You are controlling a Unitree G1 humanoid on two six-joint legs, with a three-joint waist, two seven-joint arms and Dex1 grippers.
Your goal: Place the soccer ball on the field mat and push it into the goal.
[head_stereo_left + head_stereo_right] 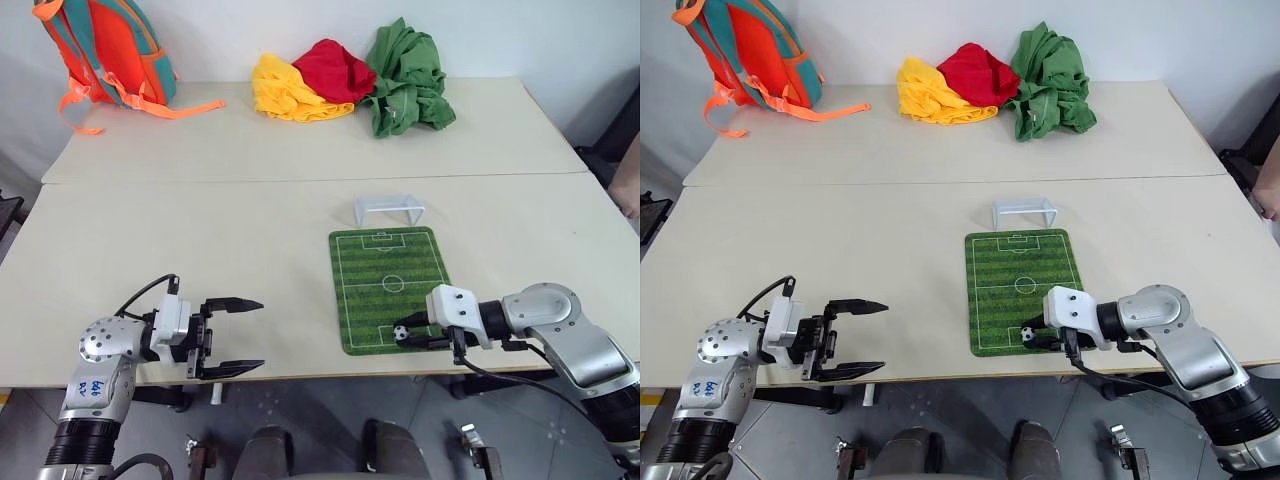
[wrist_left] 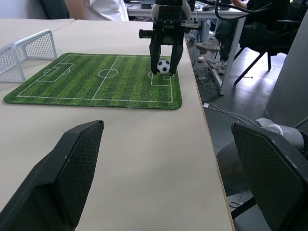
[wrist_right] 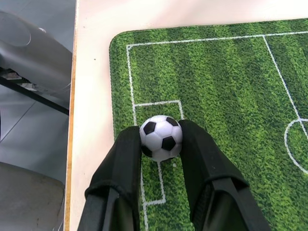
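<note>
Holding the soccer ball (image 3: 161, 137) between its two black fingers, our right tool (image 1: 432, 338) is hanging low over the near end of the field mat (image 1: 388, 262), right at the near penalty box. From the wrist view we cannot tell whether the ball is already touching the mat or riding just above it. Our left tool (image 1: 232, 335) is standing open and empty, well apart to the left over the bare bench (image 1: 200, 240).

The goal (image 1: 389, 209) is sitting just beyond the far end of the mat, its mouth facing us, so the ball is facing nearly the whole pitch.

We are judging the release as the first risk: the ball is sitting close to the mat's near edge, which is itself near the bench edge, so fingers parting unevenly could be nudging it back and off onto the floor. We are also worrying about the push: the ball is small and free-rolling, and any off-centre contact could be sending it past a post. Too hard a shove could be shifting the light goal frame.
</note>
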